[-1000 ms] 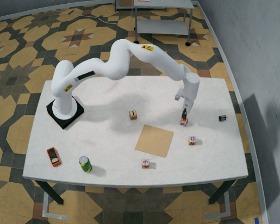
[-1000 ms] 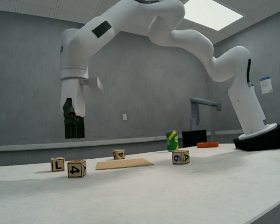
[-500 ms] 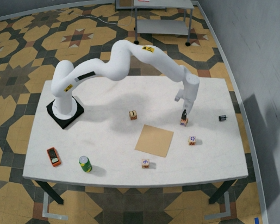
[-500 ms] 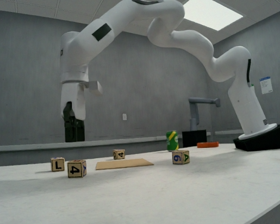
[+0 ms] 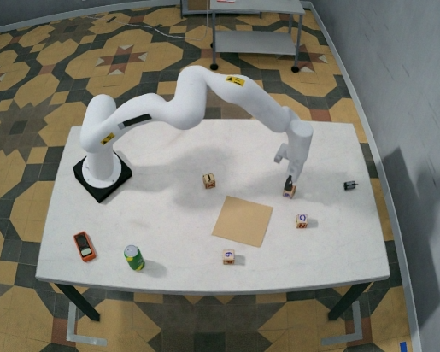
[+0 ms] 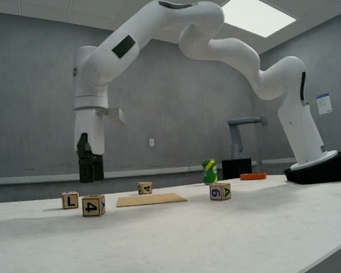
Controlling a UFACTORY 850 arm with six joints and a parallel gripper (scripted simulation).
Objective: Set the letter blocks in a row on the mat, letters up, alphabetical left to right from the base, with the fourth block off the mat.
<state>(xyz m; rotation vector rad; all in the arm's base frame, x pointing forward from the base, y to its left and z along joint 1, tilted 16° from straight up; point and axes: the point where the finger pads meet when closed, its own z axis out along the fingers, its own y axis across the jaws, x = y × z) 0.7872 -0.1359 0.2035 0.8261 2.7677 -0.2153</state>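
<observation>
The tan mat [image 5: 243, 220] lies flat near the table's middle and shows in the exterior view too [image 6: 151, 199]. Four wooden blocks stand off it. One with J on top [image 5: 208, 180] is left of the mat's far corner. One with Q on top [image 5: 302, 220] is right of the mat. One with 6 on top [image 5: 228, 256] is in front of the mat. The fourth [image 5: 289, 191] is beyond the mat's right corner, with its top mostly hidden by my fingers. It shows a 4 on its side [image 6: 93, 205]. My gripper [image 5: 289, 184] [image 6: 89, 177] is open and empty, a little above this block.
A green can [image 5: 133, 257] and an orange handheld device [image 5: 85, 246] are at the front left. A small black part [image 5: 349, 185] lies near the right edge. My base [image 5: 102, 173] is at the left. A metal cart [image 5: 255, 26] stands on the floor behind the table.
</observation>
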